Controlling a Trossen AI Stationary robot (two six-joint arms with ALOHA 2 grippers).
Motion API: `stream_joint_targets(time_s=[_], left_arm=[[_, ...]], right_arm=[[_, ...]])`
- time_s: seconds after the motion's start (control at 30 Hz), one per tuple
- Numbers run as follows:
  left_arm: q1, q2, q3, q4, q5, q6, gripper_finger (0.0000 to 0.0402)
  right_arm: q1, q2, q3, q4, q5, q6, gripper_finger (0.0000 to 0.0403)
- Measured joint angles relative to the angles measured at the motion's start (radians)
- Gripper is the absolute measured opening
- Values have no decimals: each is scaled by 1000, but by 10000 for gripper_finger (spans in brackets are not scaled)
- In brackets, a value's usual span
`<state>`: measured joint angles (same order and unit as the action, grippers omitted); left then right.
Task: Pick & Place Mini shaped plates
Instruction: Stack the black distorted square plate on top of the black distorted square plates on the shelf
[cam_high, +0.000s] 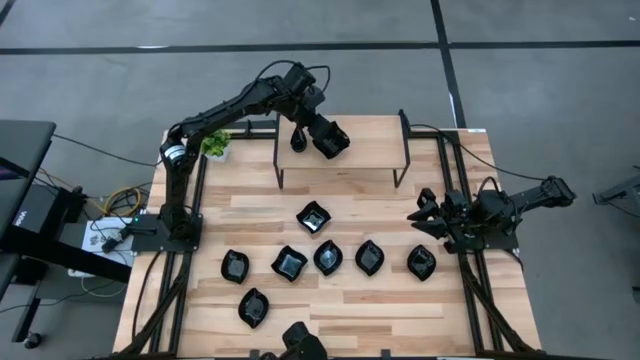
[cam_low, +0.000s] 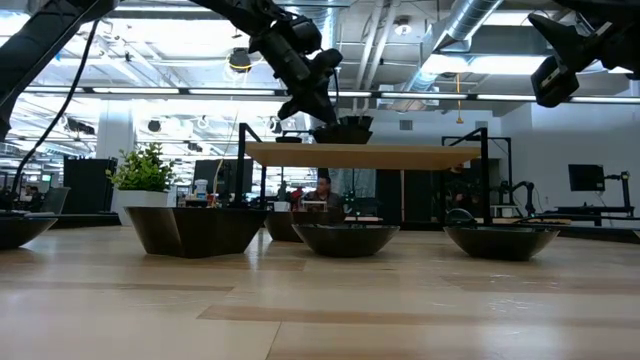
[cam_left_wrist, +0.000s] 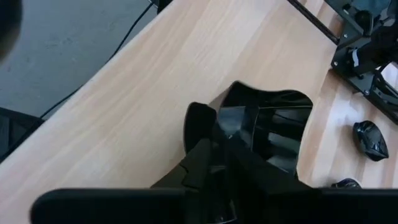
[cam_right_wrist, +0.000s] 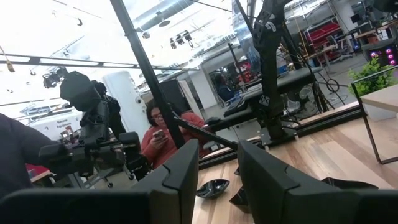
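plate (cam_left_wrist: 273, 127) at left claw (cam_left_wrist: 214, 140) (on shelf (cam_high: 340, 150))

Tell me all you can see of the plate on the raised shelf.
The plate on the shelf is small, glossy black, with a wavy rim and ribbed inner walls. It sits upright on the light wooden raised shelf, near its middle. The left hand is right at its rim; whether it grips is unclear.

The high view looks straight down on the whole wooden table (cam_high: 330, 300). The low view sits at tabletop height, level across it toward the raised shelf (cam_low: 365, 154), which the high view shares. The left wrist view looks close down onto that shelf; the right wrist view faces the room.
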<state>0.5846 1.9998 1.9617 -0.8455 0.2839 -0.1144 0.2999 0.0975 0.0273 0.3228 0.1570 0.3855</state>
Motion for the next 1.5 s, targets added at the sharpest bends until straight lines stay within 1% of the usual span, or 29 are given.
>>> stream_joint_targets(time_s=[0.2,0.33,0.43,0.53,0.6,0.67,0.8,0.93,1.07,1.23,1.4,1.5], left_arm=[[4,-32,0,0,-3,-27,81],[7,-81,0,1,-3,-31,89],[-5,-127,0,-5,-3,-74,90],[-51,-187,0,-50,2,-69,90],[-98,-229,-4,-90,5,-23,90],[-152,-284,-40,-98,6,43,90],[-258,-420,-184,-94,6,111,90],[-338,-582,-394,-57,12,95,90],[-391,-765,-646,126,17,-33,90],[-426,-971,-937,385,16,-204,90],[-436,-1124,-1151,523,16,-277,90],[-436,-1192,-1239,543,-8,-290,90]], right_arm=[[0,0,0,-1,0,0,108],[0,0,0,-1,-1,0,108],[0,0,0,-1,-1,0,108],[0,0,0,-1,-2,0,108],[0,0,0,-1,-2,0,108],[0,0,0,-1,-2,0,108],[0,0,0,3,-2,8,108],[0,0,0,9,-2,91,108],[0,0,0,14,-1,174,108],[0,0,0,26,9,216,108],[-1,0,0,80,113,214,108],[-2,0,1,120,121,184,108]])
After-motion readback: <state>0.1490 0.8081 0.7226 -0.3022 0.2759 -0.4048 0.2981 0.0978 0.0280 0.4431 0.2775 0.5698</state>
